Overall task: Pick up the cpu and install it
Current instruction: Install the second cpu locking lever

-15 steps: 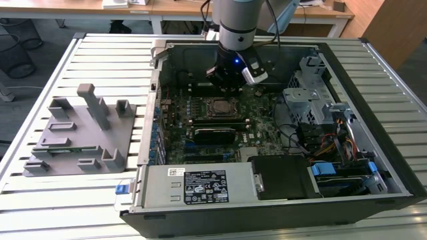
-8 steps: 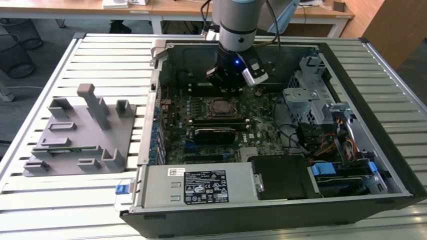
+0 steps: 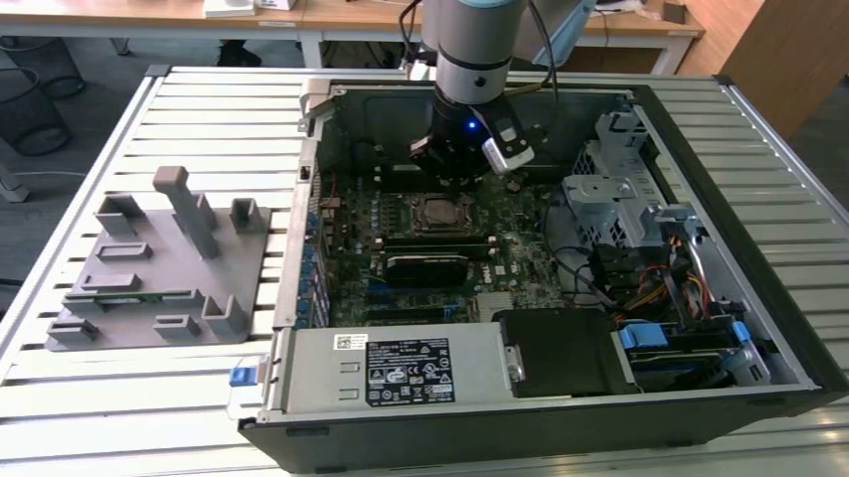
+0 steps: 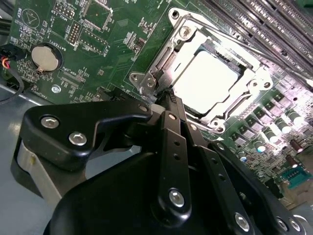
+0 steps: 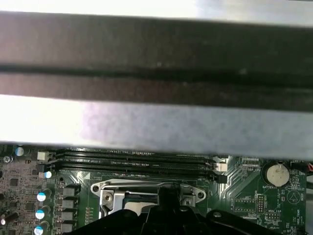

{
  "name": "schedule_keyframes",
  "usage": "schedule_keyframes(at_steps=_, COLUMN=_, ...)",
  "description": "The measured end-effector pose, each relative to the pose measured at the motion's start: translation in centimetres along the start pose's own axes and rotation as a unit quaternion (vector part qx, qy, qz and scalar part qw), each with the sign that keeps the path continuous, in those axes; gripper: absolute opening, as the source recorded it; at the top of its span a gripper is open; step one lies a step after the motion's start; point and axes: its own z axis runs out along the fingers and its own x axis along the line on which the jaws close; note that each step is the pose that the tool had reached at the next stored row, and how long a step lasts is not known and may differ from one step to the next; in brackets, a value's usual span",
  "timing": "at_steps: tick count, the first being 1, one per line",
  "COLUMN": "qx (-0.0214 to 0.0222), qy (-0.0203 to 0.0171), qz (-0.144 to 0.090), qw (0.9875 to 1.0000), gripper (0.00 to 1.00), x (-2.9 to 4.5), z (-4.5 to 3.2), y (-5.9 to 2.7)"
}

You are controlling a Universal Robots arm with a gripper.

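Install step: small flat square silver-topped cpu [image 4: 208, 83] sits in its socket, black claw [image 4: 168, 95] closed, empty, at its 1 o'clock edge; seating needs confirming.

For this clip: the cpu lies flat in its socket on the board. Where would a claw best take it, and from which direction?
From straight above, by two opposite thin edges. The cpu lies flat with its shiny top up, and the metal socket frame rings it closely, so a sideways approach looks blocked. The claw sits at the frame's edge.
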Motion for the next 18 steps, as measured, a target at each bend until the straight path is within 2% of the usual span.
schedule_keyframes(at_steps=14, qx=0.0000, qy=0.0000, qz=0.000, qw=1.0000, gripper=0.11, x=0.02, z=-0.09, y=-1.47)
schedule_keyframes(at_steps=16, qx=0.0000, qy=0.0000, qz=0.000, qw=1.0000, gripper=0.11, x=0.02, z=-0.27, y=-1.48)
schedule_keyframes(at_steps=18, qx=0.0000, qy=0.0000, qz=0.000, qw=1.0000, gripper=0.11, x=0.02, z=-0.79, y=-1.45)
